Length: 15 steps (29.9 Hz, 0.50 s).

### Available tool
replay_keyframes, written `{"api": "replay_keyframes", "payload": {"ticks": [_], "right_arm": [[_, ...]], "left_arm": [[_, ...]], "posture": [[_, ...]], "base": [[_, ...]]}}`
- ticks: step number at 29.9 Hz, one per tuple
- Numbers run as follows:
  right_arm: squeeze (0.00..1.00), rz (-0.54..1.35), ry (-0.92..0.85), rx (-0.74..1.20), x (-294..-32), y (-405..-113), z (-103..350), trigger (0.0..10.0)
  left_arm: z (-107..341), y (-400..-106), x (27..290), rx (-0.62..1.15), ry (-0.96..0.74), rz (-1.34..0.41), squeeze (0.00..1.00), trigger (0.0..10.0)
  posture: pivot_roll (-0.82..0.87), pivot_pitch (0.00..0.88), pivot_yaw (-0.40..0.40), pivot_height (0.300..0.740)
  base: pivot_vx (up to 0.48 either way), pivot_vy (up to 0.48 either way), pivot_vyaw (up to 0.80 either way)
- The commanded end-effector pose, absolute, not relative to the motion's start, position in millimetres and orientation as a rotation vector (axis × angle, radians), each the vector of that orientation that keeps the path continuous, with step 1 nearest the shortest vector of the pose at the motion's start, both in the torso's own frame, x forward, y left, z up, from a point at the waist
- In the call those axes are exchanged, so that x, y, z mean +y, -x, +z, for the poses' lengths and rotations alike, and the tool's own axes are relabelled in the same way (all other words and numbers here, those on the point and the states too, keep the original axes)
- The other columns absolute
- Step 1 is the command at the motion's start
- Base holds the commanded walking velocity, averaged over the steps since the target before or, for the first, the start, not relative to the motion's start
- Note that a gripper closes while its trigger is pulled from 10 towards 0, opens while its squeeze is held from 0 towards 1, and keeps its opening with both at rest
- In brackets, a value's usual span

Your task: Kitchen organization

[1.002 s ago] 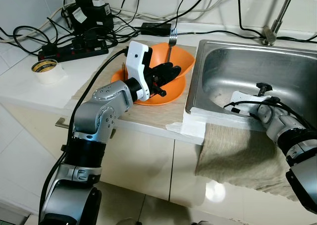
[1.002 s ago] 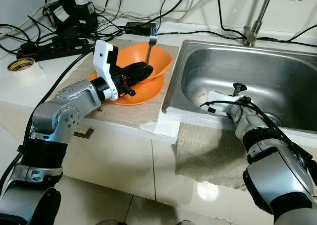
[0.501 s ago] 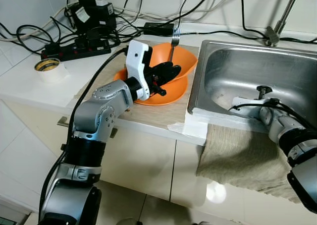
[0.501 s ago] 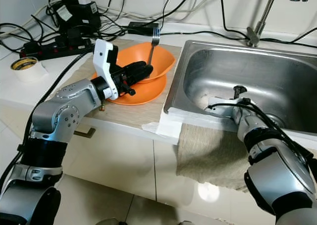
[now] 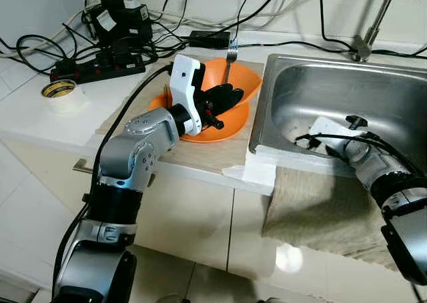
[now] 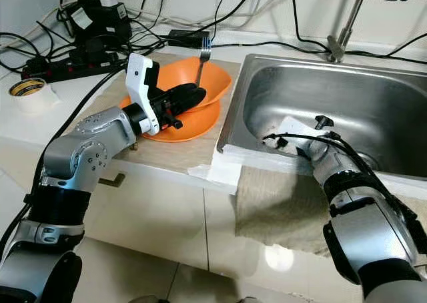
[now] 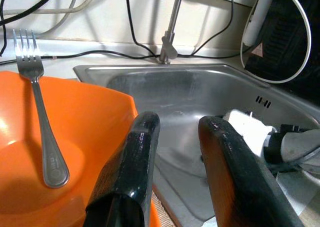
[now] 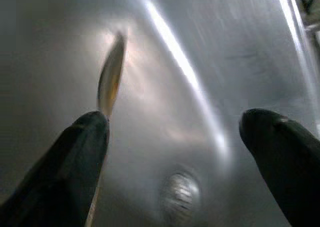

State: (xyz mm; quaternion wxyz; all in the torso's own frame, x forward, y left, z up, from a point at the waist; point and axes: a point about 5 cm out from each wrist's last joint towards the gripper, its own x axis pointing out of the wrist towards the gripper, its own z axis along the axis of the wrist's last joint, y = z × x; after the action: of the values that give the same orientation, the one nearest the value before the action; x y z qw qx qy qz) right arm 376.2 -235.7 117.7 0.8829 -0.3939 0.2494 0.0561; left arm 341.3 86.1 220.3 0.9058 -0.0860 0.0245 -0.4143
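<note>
Kitchen counter with an orange bowl (image 5: 233, 83) resting on an orange plate (image 5: 223, 124) at the left of a steel sink (image 5: 373, 96). A fork (image 5: 231, 57) leans upright against the bowl's far inner wall, tines up, handle end down in the bowl. The left gripper (image 7: 175, 137) lies over the near right part of the bowl, reaching toward the sink; its two black fingers (image 7: 135, 162) stand a little apart with nothing between them. The right gripper (image 8: 175, 132) reaches down inside the sink from the near edge, fingers spread wide and empty above the drain (image 8: 180, 192); a slim, blurred metal piece (image 8: 111, 72) shows just beyond one fingertip, and what it is cannot be told. A grey cloth (image 5: 320, 203) hangs over the sink's near rim and down the cabinet front, with white paper (image 5: 257, 169) at its left corner. At far left lie a roll of tape (image 5: 61, 93), a black power strip (image 5: 100, 66) and tangled cables (image 5: 40, 46). A tap (image 5: 373, 23) rises behind the sink.
</note>
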Motion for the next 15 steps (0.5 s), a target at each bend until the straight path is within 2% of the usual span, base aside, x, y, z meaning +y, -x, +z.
{"api": "replay_keyframes", "payload": {"ticks": [1, 2, 3, 4, 5, 6, 7, 8, 9, 11, 15], "right_arm": [[1.0, 0.145, 0.707, 0.597, -228.6, -366.0, 93.9, 10.0], [1.0, 0.126, 0.614, 0.596, -226.4, -365.8, 92.5, 10.0], [1.0, 0.126, 0.614, 0.596, -226.4, -365.8, 92.5, 10.0], [1.0, 0.102, 0.509, 0.593, -224.3, -365.7, 91.3, 10.0], [1.0, 0.102, 0.509, 0.593, -224.3, -365.7, 91.3, 10.0], [1.0, 0.062, 0.385, 0.588, -224.2, -365.9, 91.3, 10.0], [1.0, 0.062, 0.385, 0.588, -224.2, -365.9, 91.3, 10.0], [1.0, 0.028, 0.28, 0.584, -224.6, -365.8, 91.0, 10.0], [1.0, 0.028, 0.28, 0.584, -224.6, -365.8, 91.0, 10.0], [1.0, -0.017, 0.155, 0.58, -225.1, -365.2, 90.1, 10.0], [1.0, 0.011, 0.225, 0.564, -221.0, -367.5, 92.4, 10.0]], "left_arm": [[226.1, -344.2, 88.8, 0.045, 0.158, -0.843, 0.0, 10.0], [226.1, -344.2, 88.8, 0.045, 0.158, -0.842, 0.0, 10.0], [226.1, -344.2, 88.8, 0.045, 0.158, -0.842, 0.0, 10.0], [226.0, -344.2, 89.1, 0.045, 0.159, -0.841, 0.0, 10.0], [226.0, -344.2, 89.1, 0.045, 0.159, -0.841, 0.0, 10.0], [226.0, -344.3, 89.4, 0.046, 0.158, -0.84, 0.0, 10.0], [226.0, -344.3, 89.4, 0.046, 0.158, -0.84, 0.0, 10.0], [225.9, -344.3, 89.6, 0.047, 0.157, -0.838, 0.0, 10.0], [225.9, -344.3, 89.6, 0.047, 0.157, -0.838, 0.0, 10.0], [226.5, -344.5, 90.0, 0.047, 0.156, -0.837, 0.0, 10.0], [227.2, -344.6, 90.3, 0.044, 0.155, -0.834, 0.0, 10.0]], "posture": [[0.05, 0.0, 0.05, 0.74], [0.05, 0.0, 0.05, 0.74], [0.05, 0.0, 0.05, 0.74], [0.05, 0.0, 0.049, 0.74], [0.05, 0.0, 0.049, 0.74], [0.05, 0.0, 0.05, 0.74], [0.05, 0.0, 0.05, 0.74], [0.05, 0.0, 0.05, 0.74], [0.05, 0.0, 0.05, 0.74], [0.05, 0.0, 0.05, 0.74], [0.05, 0.0, 0.049, 0.74]], "base": [[0.0, 0.0, 0.0], [0.0, 0.0, 0.0], [0.0, 0.0, 0.0], [0.0, 0.0, 0.0], [0.0, 0.0, 0.0], [0.0, 0.0, 0.0], [0.0, 0.0, 0.0], [0.0, 0.0, 0.0], [0.0, 0.0, 0.0], [0.0, 0.0, 0.0], [0.0, 0.0, 0.0]]}}
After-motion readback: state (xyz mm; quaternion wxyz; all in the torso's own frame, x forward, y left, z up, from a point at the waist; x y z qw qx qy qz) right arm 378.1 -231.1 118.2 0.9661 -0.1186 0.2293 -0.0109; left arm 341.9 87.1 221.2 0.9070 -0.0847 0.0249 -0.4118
